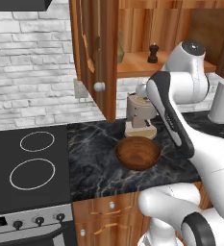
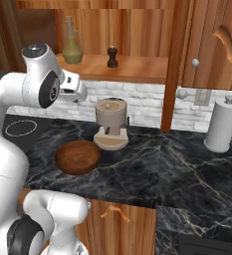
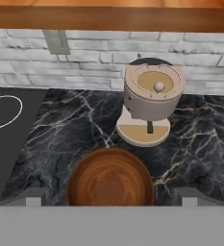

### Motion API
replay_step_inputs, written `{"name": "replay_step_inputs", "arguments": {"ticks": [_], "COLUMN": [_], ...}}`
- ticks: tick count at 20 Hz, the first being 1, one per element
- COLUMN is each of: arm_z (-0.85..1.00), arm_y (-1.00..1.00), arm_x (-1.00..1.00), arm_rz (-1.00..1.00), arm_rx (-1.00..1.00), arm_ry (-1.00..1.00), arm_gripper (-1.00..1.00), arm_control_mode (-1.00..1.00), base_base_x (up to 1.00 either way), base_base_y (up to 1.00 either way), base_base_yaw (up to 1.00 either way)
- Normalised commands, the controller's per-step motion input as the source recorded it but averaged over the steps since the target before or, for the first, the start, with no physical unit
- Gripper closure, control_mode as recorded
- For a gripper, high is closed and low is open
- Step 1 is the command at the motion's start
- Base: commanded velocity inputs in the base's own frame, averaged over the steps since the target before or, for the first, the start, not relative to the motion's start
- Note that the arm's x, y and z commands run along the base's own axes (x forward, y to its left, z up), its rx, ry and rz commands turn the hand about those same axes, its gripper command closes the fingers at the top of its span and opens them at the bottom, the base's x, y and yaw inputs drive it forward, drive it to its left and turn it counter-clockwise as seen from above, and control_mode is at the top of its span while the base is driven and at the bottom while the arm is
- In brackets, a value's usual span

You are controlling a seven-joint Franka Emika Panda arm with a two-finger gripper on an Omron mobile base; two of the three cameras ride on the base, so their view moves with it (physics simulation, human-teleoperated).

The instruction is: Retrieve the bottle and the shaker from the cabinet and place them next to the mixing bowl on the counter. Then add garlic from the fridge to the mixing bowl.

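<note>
The bottle (image 2: 72,42) stands upright on the open cabinet's shelf (image 2: 137,69), at its left end in the right base view. It looks like glass: a round greenish belly, a slim neck and a thin handle. I judge it stiff, smooth, fairly heavy if full, and breakable if knocked over. The neck just above the shoulder looks the safest place to hold, since the belly may be too broad for the fingers. At about three o'clock from the bottle, apart from it, stands the shaker (image 2: 112,57), small, dark and waisted like a pepper mill. It should be light and rigid, and a pinch around its narrow middle would suit it.

Below the shelf, on the dark marble counter (image 2: 187,169), the wooden mixing bowl (image 2: 78,156) sits with nothing in it. A beige coffee grinder (image 2: 111,123) stands just beside it at about one o'clock. A white paper towel roll (image 2: 222,124) stands well off at three o'clock.

The arm is folded high, wrist raised level with the shelf and forearm angled up toward the wall. The hand points down and forward over the bowl. In the hand view the gripper (image 3: 111,199) hovers above the bowl's near rim, fingers spread wide and holding nothing.
</note>
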Motion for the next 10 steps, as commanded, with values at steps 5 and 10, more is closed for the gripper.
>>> {"name": "replay_step_inputs", "arguments": {"ticks": [5, 10], "arm_z": [0.57, 0.50], "arm_y": [-0.28, -0.51], "arm_x": [0.00, 0.00], "arm_rz": [0.00, 0.00], "arm_rx": [0.09, 0.09], "arm_ry": [-0.03, -0.06], "arm_gripper": [-1.00, -1.00], "arm_control_mode": [-1.00, -1.00], "base_base_x": [0.00, 0.00], "base_base_y": [0.00, 0.00], "base_base_yaw": [0.00, 0.00]}}
